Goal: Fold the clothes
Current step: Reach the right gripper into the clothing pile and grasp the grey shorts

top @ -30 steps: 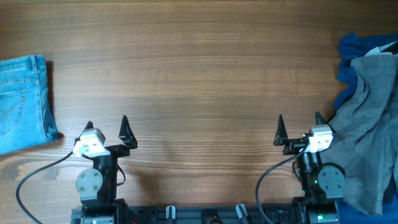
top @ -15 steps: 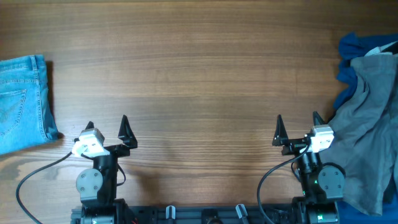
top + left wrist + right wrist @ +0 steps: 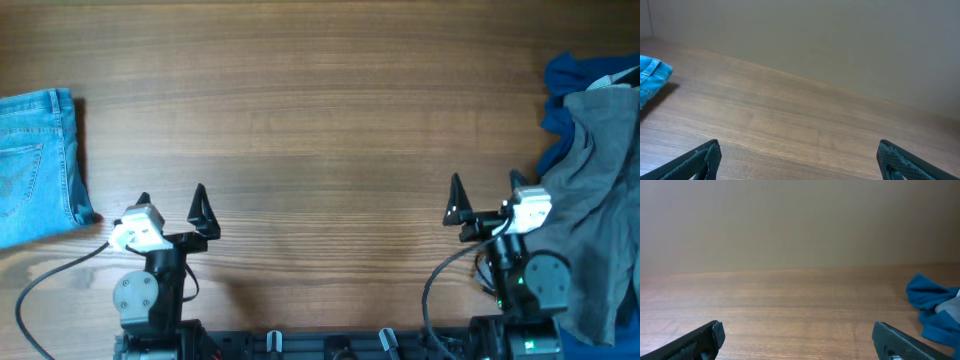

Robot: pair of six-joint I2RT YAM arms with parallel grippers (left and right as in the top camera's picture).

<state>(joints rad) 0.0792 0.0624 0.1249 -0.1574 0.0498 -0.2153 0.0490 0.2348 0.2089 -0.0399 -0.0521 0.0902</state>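
Two grippers, both empty, at the near edge of the table (image 3: 320, 110): my left gripper (image 3: 172, 196) and right gripper (image 3: 485, 182) sit w/ fingers spread wide, pinching nothing, tips aimed at the far side. Wrist views agree, only wood shows between each pair of fingers.

Clothes are split btwn the two ends. At far left the denim (image 3: 35, 165) lies flat as a neat rectangle, edges squared; I read it as folded and parked out of the way, leaving the middle as work space. At far right a grey garment (image 3: 600, 200) sprawls rumpled over a blue garment (image 3: 570, 85), both running off the frame edge. That looks like the pile waiting for me, approx. one piece done, at least two to go.

My right gripper is just beside the grey hem. I can't tell from above if the outer finger touches it. My left gripper is well apart from that pile and near the denim's corner, not on it.

Judgement: fingers are wide b/c a bunched edge needs a broad bite. Next job is prob. for the right arm, drawing the grey piece to the centre so both grippers can spread it. Risk: grey rests on blue, so a deep grab may drag both.
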